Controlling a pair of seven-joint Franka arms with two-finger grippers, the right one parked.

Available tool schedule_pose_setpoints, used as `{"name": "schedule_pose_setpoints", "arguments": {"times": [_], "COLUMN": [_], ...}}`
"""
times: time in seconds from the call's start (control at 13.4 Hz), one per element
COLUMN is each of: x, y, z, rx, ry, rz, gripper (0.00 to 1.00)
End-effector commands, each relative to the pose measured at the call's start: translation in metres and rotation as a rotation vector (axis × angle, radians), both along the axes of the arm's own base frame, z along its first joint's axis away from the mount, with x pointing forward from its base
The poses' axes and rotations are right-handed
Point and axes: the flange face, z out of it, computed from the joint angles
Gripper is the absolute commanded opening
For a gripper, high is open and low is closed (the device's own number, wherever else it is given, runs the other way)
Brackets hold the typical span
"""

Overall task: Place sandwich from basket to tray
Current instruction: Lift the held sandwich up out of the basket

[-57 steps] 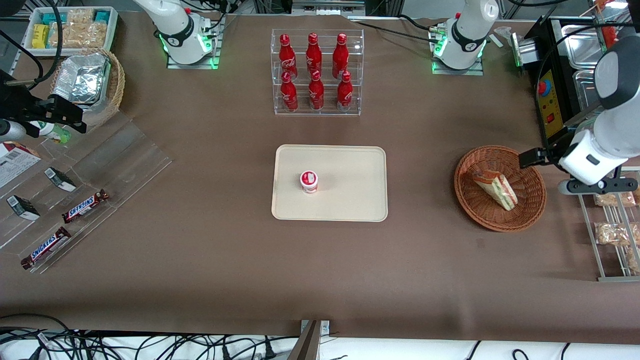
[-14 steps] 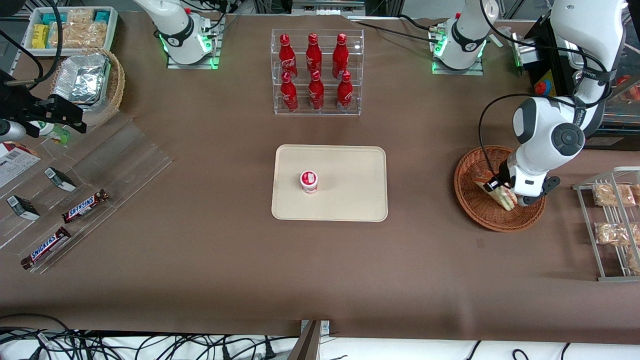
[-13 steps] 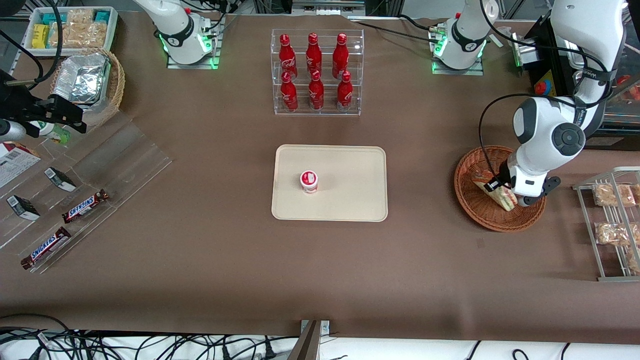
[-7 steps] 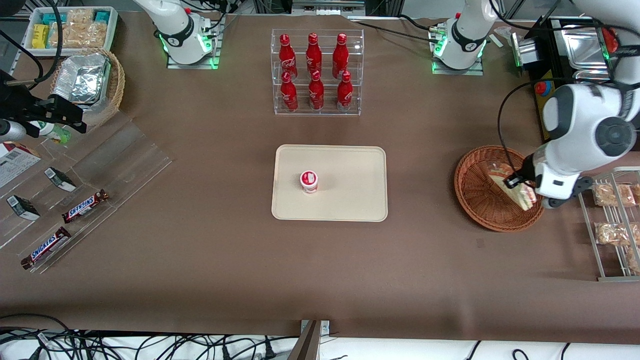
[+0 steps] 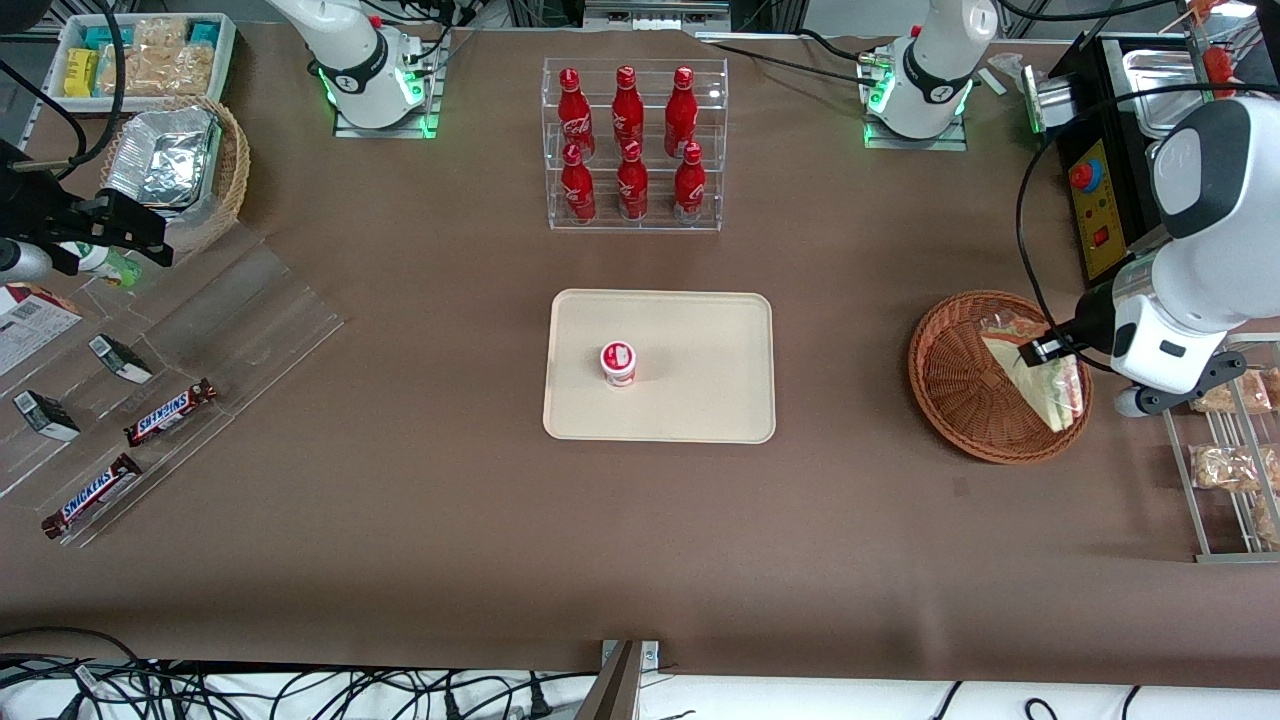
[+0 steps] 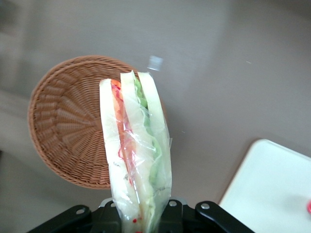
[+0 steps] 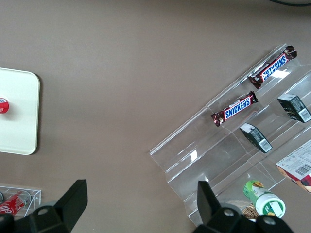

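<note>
A brown cloth-covered table (image 5: 420, 520) fills the scene, with cables (image 5: 200, 690) along its nearest edge. Mid-table sits the cream tray (image 5: 700, 400), holding a small red-lidded cup (image 5: 618, 362). Toward the working arm's end, the gripper (image 5: 1050, 352) holds the wrapped sandwich (image 6: 136, 155), apparently lifted clear above the wicker basket (image 5: 960, 400). Farther from the camera stands a clear rack of red bottles (image 5: 630, 140).

The gripper's (image 6: 141, 221) fingertips are hidden by the sandwich (image 6: 136, 160); the tray (image 6: 272, 189) is cut off.
</note>
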Motion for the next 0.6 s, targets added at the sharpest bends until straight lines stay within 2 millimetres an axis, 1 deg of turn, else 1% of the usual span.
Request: {"name": "schedule_pose_setpoints", "arguments": {"times": [0.0, 0.07, 0.15, 0.3, 0.52], "x": [0.003, 0.001, 0.000, -0.007, -0.017], "y": [-0.040, -0.057, -0.072, -0.107, -0.151], "z": [0.007, 0.007, 0.002, 0.002, -0.004], "rx": [-0.038, -0.040, -0.040, -0.045, -0.065], "ry": [0.001, -0.002, 0.002, -0.001, 0.008], "rz": [-0.163, -0.223, -0.283, -0.354, -0.431], "gripper": [0.01, 0.06, 0.09, 0.08, 0.08]}}
